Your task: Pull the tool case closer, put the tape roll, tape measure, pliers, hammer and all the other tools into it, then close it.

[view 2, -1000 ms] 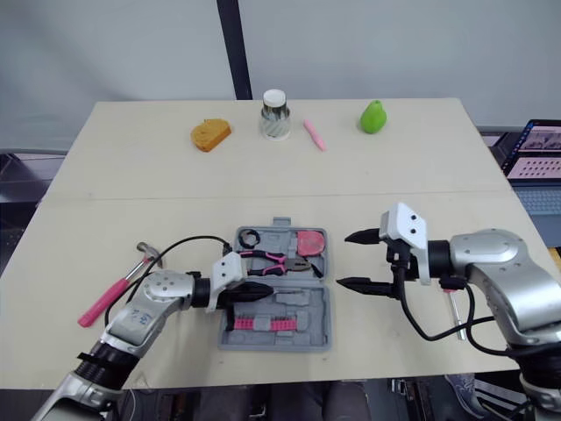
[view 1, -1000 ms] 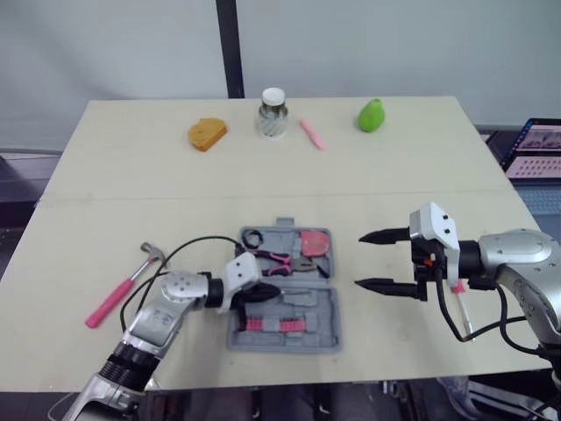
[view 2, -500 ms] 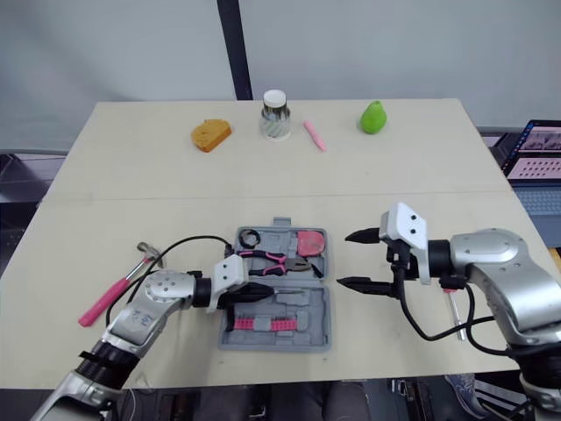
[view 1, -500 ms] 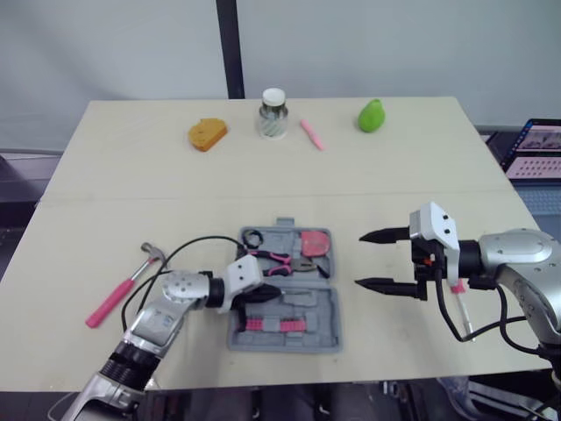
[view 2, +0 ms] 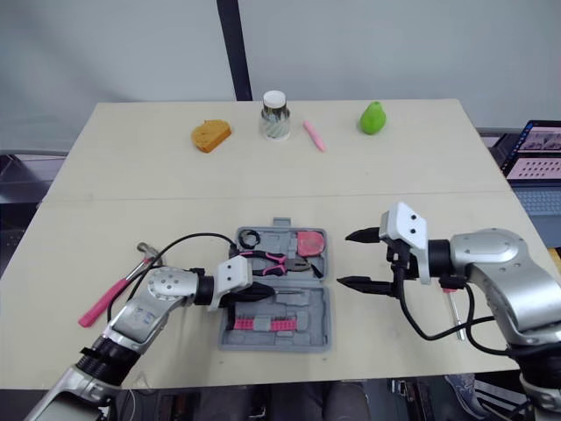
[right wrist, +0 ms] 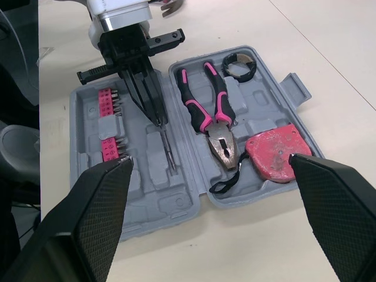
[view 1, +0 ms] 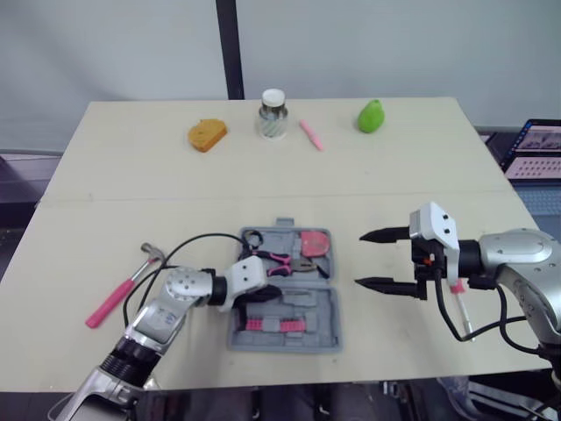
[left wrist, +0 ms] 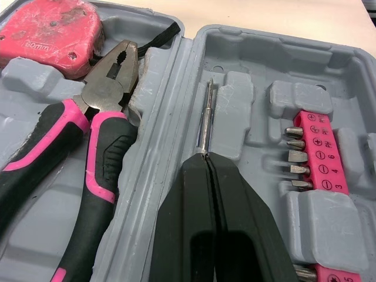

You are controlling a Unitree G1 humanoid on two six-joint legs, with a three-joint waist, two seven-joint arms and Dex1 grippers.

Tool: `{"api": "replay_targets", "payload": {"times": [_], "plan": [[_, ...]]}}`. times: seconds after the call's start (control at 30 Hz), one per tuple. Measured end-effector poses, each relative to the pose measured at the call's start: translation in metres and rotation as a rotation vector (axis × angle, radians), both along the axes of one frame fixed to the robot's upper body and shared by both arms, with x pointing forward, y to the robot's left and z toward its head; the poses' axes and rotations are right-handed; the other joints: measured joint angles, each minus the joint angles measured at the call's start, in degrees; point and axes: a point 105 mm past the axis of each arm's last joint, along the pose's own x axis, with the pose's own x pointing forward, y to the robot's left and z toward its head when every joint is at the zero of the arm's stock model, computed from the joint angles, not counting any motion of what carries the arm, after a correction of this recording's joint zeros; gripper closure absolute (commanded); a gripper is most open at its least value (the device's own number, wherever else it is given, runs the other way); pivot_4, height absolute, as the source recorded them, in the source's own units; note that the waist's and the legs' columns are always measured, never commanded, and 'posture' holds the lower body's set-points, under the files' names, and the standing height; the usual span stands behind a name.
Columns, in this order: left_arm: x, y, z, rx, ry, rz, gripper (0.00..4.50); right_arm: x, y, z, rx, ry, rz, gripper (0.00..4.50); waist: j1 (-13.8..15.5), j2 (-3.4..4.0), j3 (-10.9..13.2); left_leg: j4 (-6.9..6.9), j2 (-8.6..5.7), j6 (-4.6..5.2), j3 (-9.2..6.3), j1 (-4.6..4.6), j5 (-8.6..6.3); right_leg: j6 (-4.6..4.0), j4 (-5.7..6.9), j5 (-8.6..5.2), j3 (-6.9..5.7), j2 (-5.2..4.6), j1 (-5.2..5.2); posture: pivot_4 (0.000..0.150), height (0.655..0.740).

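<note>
The grey tool case (view 1: 326,323) lies open at the middle of the table. Its far half holds a black tape roll (view 1: 253,238), pink-handled pliers (view 1: 280,260) and a red tape measure (view 1: 314,242); pink bit strips (view 1: 272,324) sit in the near half. My left gripper (view 1: 273,292) is low over the near half, shut on the end of a thin metal screwdriver shaft (left wrist: 205,120) that lies along a groove. A pink-handled hammer (view 1: 118,294) lies on the table left of the case. Right of the case my right gripper (view 1: 359,260) hovers open, holding nothing.
Along the far edge stand an orange bread-like piece (view 1: 207,133), a lidded jar (view 1: 273,114), a pink pen (view 1: 311,134) and a green pear (view 1: 372,115). A pink-handled tool (view 1: 459,298) lies behind my right wrist. A laptop (view 1: 535,149) sits past the table's right edge.
My left gripper has edged slightly to the right over the case's near half, still shut. The right gripper has not moved.
</note>
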Motion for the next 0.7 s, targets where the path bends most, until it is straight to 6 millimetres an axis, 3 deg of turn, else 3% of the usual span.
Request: {"api": "replay_targets", "payload": {"times": [0.53, 0.7], "plan": [[-0.001, -0.001, -0.002, 0.018, -0.010, -0.012, 4.45, 0.002, -0.002, 0.000, -0.008, -0.018, -0.005, 0.00, 0.01, 0.10, -0.20, -0.01, 0.00, 0.01, 0.00, 0.02, 0.00, 0.00, 0.00, 0.00, 0.00, -0.01, 0.01, 0.150, 0.7400], [-0.005, 0.010, 0.000, -0.088, 0.167, 0.093, 4.45, 0.005, -0.003, -0.004, 0.030, 0.008, -0.026, 0.00, -0.14, 0.09, -0.19, -0.01, 0.03, 0.01, 0.00, -0.04, 0.00, 0.00, 0.01, 0.00, -0.01, 0.01, -0.06, 0.150, 0.7400]]}}
